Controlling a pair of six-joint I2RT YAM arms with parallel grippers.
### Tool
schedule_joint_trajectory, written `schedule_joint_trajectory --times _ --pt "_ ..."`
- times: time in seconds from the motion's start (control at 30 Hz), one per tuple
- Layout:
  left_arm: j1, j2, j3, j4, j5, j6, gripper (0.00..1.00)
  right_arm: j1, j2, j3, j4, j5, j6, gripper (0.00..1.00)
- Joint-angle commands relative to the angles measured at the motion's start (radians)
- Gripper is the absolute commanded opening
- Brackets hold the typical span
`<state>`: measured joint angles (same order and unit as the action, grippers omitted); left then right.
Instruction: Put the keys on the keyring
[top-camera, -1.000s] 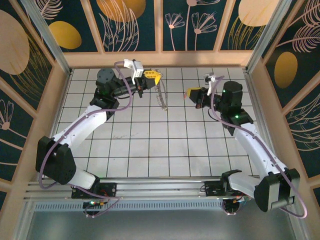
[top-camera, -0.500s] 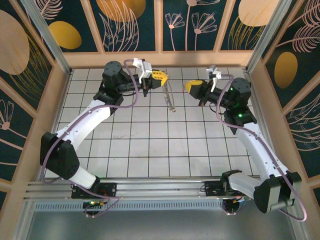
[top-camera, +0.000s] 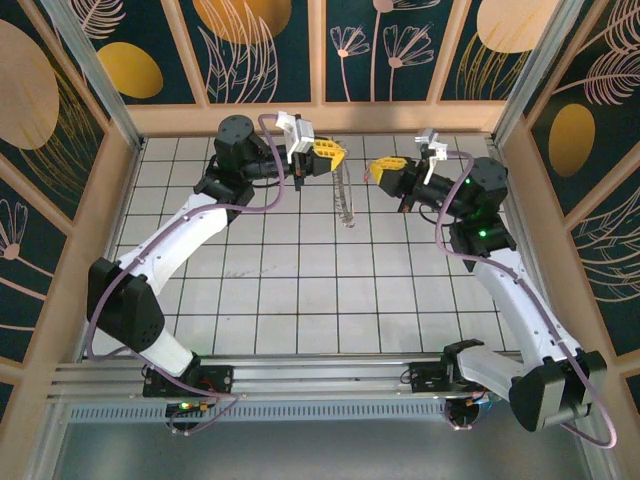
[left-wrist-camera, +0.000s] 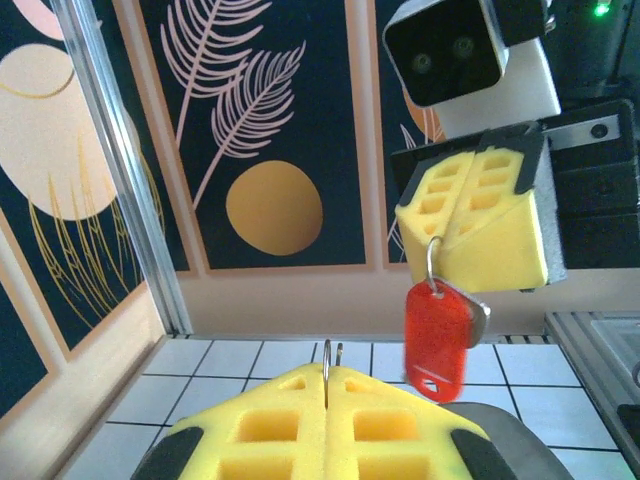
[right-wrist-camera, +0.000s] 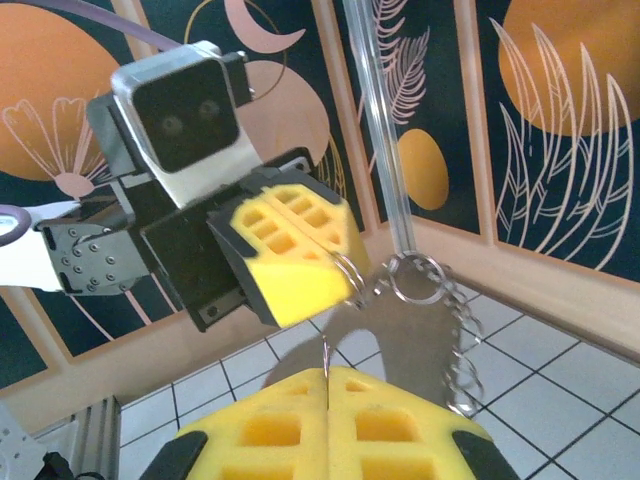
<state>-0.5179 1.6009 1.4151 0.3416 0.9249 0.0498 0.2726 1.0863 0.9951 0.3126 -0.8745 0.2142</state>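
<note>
1. The left end effector (top-camera: 335, 155) is pinched tight on the keyring (top-camera: 344, 195). It holds the keyring in the air above the far part of the worktop (top-camera: 300, 300), with the chain-like length dangling free.
2. The right end effector (top-camera: 380, 170) is closed on a thin wire loop, and the key (left-wrist-camera: 437, 330) hangs from that loop. The two end effectors face each other, close but apart.
3. The step in hand looks like lining up for the threading. The key's loop has to meet the keyring's open coil.
4. To do it well, let both hanging parts stop swinging, then bring the two together slowly and edge-on. A square approach would likely just knock the ring aside.
5. The grips should stay firm. Thin wire in soft pads can twist or slip when the metal pieces push on each other.
6. Materials:
   - The key has a flat, glossy red plastic head with rounded corners, and a sliver of silver metal shows behind it.
   - The keyring is bright, thin round wire with a limp chain of open wire links.
   - The pads (left-wrist-camera: 480, 220) are yellow waffled foam and give easily.
   - The worktop is smooth white tile with a dark grid.
</note>
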Motion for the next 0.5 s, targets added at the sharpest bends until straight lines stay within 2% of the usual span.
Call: schedule_joint_trajectory --times 0.0,0.2,0.47 --pt "-0.008 0.005 0.04 -0.012 0.012 0.022 0.0 0.023 0.009 0.047 0.05 -0.014 -0.034 0.0" --pt "-0.018 -0.017 0.033 -0.058 -0.071 0.075 0.0 0.088 0.015 0.064 -0.013 0.099 -0.102 0.0" --pt "-0.03 -0.083 -0.011 -0.061 -0.205 0.136 0.0 0.138 0.005 0.038 -0.013 0.233 -0.136 0.0"
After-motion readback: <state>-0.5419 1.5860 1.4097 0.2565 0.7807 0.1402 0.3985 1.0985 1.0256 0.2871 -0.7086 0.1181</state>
